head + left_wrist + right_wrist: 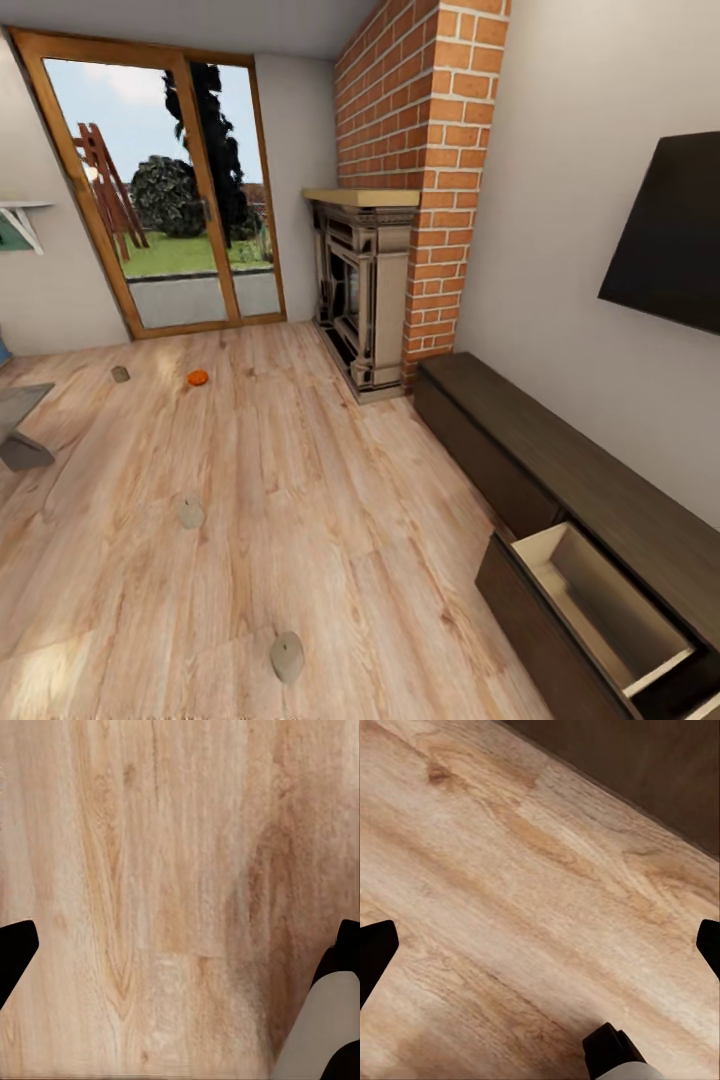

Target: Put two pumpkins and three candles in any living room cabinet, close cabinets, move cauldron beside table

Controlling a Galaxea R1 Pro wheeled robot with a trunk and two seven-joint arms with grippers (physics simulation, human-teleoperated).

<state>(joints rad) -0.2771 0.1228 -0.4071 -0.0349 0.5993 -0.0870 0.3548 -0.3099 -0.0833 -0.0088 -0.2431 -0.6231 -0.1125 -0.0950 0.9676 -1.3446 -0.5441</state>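
Head view: one orange pumpkin (197,377) sits on the wooden floor (330,520) near the glass door (165,190). Three whitish candles (286,656) lie well apart along the floor, one (188,512) midway and one (120,374) just beside the pumpkin. The dark cabinet (560,470) runs along the wall under the television (670,240), one drawer (590,610) pulled open, pale inside. A grey coffee table (18,405) corner shows at the left edge.

Left wrist view: the left end effector (180,949) hangs spread wide above bare floor.

Right wrist view: the right end effector (540,945) is spread wide over floor near the cabinet's dark front (660,772).
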